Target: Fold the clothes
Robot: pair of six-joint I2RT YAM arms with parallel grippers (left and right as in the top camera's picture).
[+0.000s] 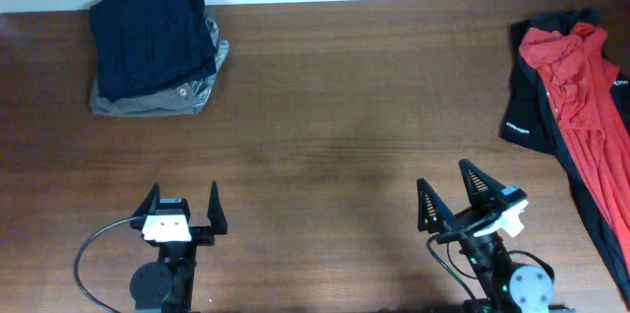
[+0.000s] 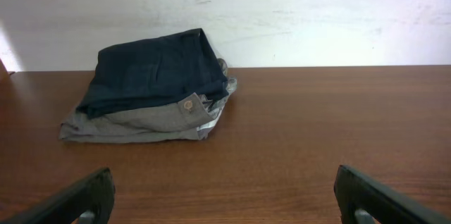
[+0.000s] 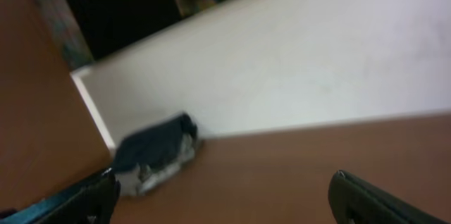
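Observation:
The orange-red T-shirt [image 1: 581,96] lies crumpled in a long strip at the far right edge of the table, on top of a black garment [image 1: 527,106] with a small white logo. It shows only in the overhead view. My left gripper [image 1: 184,205] is open and empty near the front left. My right gripper [image 1: 448,187] is open and empty near the front right, well short of the shirt and angled left. Both wrist views show open fingers over bare wood, in the left wrist view [image 2: 222,203] and in the right wrist view [image 3: 222,199].
A folded navy garment on a folded grey one [image 1: 153,47] sits at the back left; the stack also shows in the left wrist view [image 2: 151,86] and, blurred, in the right wrist view [image 3: 155,150]. The brown wooden table [image 1: 335,116] meets a white wall at the back.

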